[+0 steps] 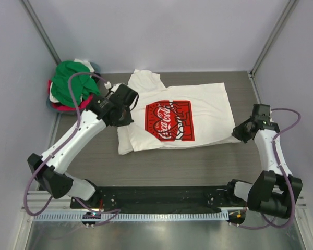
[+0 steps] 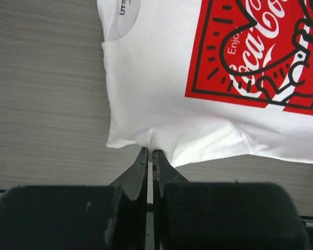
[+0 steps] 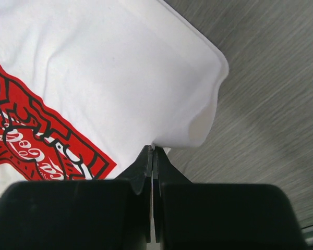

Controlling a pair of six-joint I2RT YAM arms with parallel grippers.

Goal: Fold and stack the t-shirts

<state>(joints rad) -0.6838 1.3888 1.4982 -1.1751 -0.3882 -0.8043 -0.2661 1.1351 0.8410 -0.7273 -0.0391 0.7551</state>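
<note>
Fabric at the rumpled left edge of the cream-white Coca-Cola t-shirt (image 1: 203,101) is pinched in the left gripper (image 2: 150,154), its jaws pressed together on the cloth. The right gripper (image 3: 153,151) nips the opposite edge the same way. The shirt lies print-up mid-table (image 1: 198,166) between the 2 arms. A pile of t-shirts (image 1: 69,89), green on top, sits at the far left corner.
</note>
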